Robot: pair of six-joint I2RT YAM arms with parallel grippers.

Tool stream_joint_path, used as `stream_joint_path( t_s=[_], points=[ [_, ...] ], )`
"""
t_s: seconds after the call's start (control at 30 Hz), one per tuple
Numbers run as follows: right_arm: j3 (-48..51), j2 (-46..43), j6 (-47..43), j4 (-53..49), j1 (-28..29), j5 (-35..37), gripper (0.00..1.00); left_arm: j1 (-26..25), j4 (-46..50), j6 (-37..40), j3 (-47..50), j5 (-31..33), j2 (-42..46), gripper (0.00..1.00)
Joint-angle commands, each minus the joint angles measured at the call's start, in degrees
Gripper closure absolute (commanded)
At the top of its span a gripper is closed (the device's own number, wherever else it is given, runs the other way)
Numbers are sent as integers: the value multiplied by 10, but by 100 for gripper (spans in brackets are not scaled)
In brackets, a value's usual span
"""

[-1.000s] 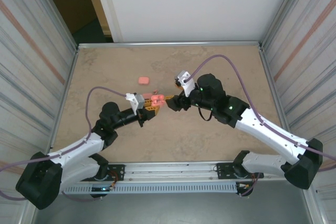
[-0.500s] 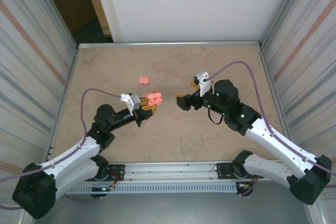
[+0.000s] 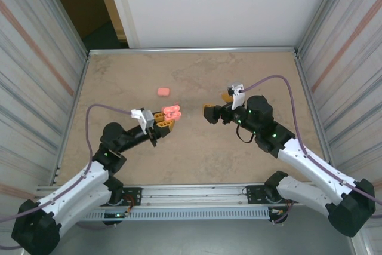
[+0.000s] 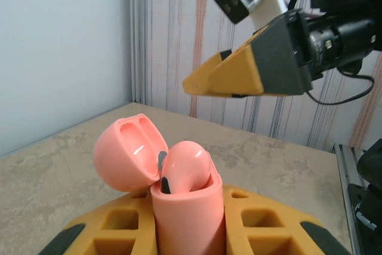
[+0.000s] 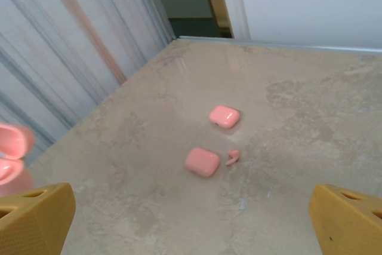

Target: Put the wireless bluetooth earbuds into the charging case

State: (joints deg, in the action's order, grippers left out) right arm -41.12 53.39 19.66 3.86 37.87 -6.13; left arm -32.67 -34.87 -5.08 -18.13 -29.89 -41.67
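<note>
My left gripper (image 3: 168, 119) is shut on the pink charging case (image 3: 173, 111), held above the table. In the left wrist view the case (image 4: 188, 213) stands upright between the yellow fingers (image 4: 107, 231), with its lid (image 4: 128, 153) hinged open to the left. One pink earbud (image 4: 186, 168) sits in its mouth, sticking up above the rim. My right gripper (image 3: 218, 104) hangs open and empty to the right of the case, well apart from it. One of its yellow fingers (image 4: 239, 73) shows in the left wrist view. A loose earbud (image 5: 233, 157) lies on the table.
Two closed pink cases (image 5: 224, 116) (image 5: 202, 162) lie on the table beyond my right gripper (image 5: 191, 225), the loose earbud beside the nearer one. A pink case (image 3: 163, 91) shows from above. Corrugated walls (image 3: 36, 70) flank the table. A rail (image 3: 197, 192) runs along the near edge.
My right gripper has opened wide and drawn back to the right, away from the case. My left arm has pulled the case a little to the left.
</note>
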Motion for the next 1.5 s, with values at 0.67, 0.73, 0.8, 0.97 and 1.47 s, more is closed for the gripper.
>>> stream_joint_path(
  t_s=[0.67, 0.73, 0.8, 0.97, 1.47],
  points=[
    [-212, 299, 93, -131, -8, -9, 20, -3, 59, 27, -23, 3, 71, 100],
    [-227, 325, 93, -136, -8, -11, 21, -3, 64, 29, -23, 3, 75, 100],
    [-243, 349, 95, -142, -10, -12, 23, -3, 67, 30, -21, 4, 80, 100],
    [-287, 416, 98, -156, -12, -16, 29, -3, 69, 31, -17, 5, 91, 100],
    [-409, 583, 112, -182, -21, -11, 37, -3, 95, 42, -13, 13, 114, 100]
  ],
)
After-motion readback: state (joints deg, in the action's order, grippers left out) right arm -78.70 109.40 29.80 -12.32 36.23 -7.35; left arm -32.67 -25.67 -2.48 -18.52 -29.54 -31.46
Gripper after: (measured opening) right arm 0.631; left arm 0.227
